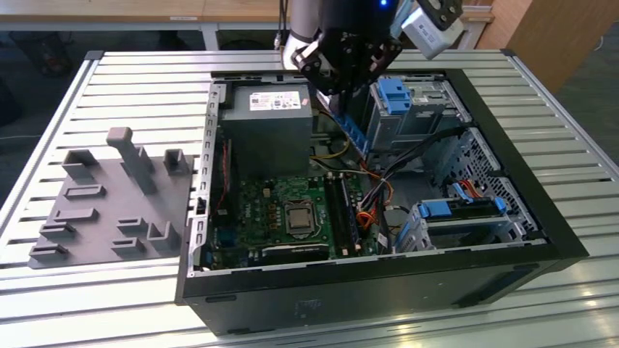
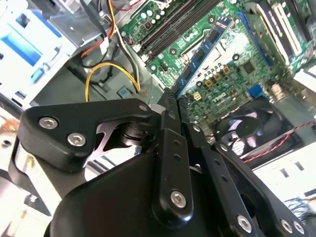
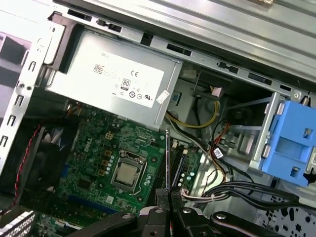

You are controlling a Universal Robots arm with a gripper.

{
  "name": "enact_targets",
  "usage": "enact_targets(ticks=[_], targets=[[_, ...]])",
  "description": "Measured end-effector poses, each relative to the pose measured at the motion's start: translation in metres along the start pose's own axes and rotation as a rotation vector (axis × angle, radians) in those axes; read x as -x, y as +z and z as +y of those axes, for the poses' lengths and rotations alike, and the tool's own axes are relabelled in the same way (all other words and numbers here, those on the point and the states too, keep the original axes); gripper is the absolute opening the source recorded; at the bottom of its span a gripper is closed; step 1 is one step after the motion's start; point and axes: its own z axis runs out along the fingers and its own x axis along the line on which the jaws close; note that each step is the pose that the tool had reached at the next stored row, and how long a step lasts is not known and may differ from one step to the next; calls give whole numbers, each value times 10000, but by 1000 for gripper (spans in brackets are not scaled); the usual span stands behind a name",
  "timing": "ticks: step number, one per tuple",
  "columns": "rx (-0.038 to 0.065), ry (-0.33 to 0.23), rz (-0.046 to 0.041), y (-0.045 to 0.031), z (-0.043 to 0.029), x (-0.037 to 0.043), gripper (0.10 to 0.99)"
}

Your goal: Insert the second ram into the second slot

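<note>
My gripper hangs over the open computer case, above its back half, shut on the second ram. The ram is a thin blue stick that slants down from the fingers toward the motherboard. In the second wrist view the ram juts out past the gripper over the green board. In the first wrist view the ram shows edge-on above the gripper. Long black memory slots lie beside the processor socket, well below the stick. Which of them is the second slot I cannot tell.
A grey power supply fills the case's back corner on the exterior view's left. Blue drive-bay latches and a second blue latch sit on the exterior view's right, with loose cables between. A grey fixture plate lies outside the case.
</note>
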Motion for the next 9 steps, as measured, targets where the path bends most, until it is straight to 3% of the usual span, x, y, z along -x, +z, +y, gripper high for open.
enact_targets(ticks=[9], targets=[[-24,1634,-53,17,-1,0,133]])
